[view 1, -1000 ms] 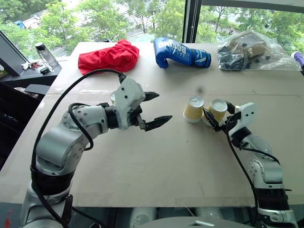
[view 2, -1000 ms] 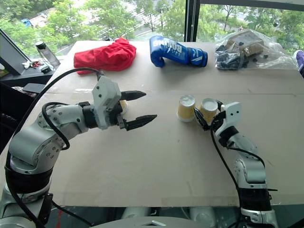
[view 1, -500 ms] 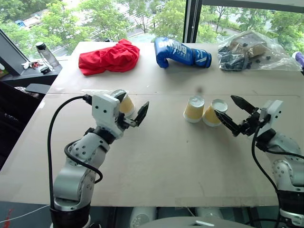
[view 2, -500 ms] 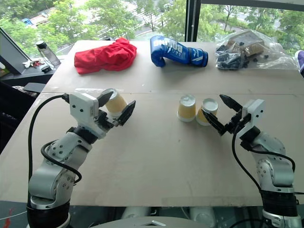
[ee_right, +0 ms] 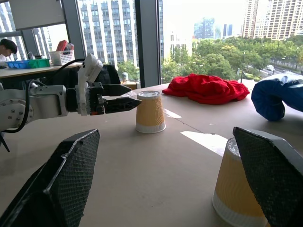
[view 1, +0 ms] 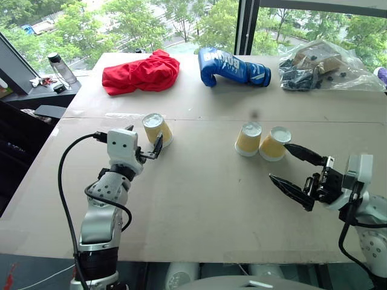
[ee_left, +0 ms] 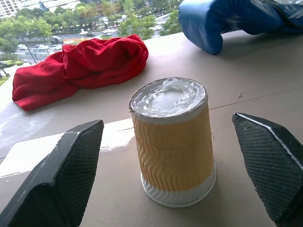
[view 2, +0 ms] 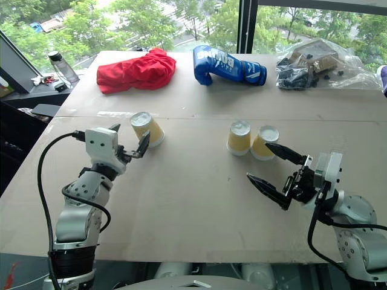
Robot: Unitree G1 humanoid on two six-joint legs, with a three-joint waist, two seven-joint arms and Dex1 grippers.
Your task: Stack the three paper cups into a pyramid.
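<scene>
Two of the three paper cups stand upside down, side by side [view 1: 248, 138] [view 1: 274, 144], just in front of the blue boxing glove [view 1: 233, 66] on the surface [view 1: 199, 199]: probably the pyramid's base. The third cup [view 1: 156, 128] sits well left of the glove, near the red cloth [view 1: 140, 71]. The left gripper [ee_left: 165, 175] lines up on it, jaws apart and not touching; next it must close and lift. The right gripper [view 1: 295, 173], jaws apart and empty, hangs near the pair.

Bright, even daylight pours in through the windows behind the worktop [view 1: 199, 211], so shadows lie soft and short, falling toward the near edge. The cup's foil-like base [ee_left: 168, 97] glints in the left wrist view. Trees beyond the worktop look washed out (mildly overexposed). Both head views stay sharp; wrist views blur the near fingers [ee_right: 57, 184] slightly.
</scene>
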